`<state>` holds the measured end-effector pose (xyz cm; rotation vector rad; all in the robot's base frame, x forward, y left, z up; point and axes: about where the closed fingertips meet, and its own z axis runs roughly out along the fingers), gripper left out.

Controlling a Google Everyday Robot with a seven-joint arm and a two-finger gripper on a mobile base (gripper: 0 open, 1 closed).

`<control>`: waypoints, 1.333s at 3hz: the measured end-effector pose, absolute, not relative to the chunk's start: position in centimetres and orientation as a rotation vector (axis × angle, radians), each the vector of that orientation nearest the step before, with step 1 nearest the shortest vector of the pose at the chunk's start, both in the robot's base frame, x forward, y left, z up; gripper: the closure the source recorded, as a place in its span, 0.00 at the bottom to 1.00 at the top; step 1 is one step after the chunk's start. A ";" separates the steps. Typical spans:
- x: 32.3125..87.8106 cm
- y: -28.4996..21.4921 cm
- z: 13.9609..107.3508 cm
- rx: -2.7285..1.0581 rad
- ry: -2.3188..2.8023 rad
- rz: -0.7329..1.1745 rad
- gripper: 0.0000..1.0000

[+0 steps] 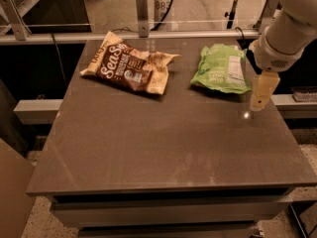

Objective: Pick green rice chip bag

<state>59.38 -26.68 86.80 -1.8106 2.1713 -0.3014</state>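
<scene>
The green rice chip bag [221, 68] lies flat at the back right of the dark table [148, 143], its white label panel facing up on its right side. The gripper [259, 101] hangs from the white arm at the table's right edge, just right of and slightly in front of the bag. It points down and hovers a little above the tabletop, apart from the bag.
A larger brown-and-cream "Sens" bag [130, 66] lies at the back left of the table. A metal rail [143, 31] with a post runs behind the table. A shelf [303, 95] sits to the right, beyond the table edge.
</scene>
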 end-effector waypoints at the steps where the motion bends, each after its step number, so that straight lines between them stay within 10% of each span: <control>1: 62.0 -26.9 84.5 -1.838 2.123 -0.285 0.00; 3: 64.9 -25.4 82.2 -1.877 2.007 -0.242 0.00; 4: 64.9 -25.4 82.4 -1.877 2.007 -0.242 0.18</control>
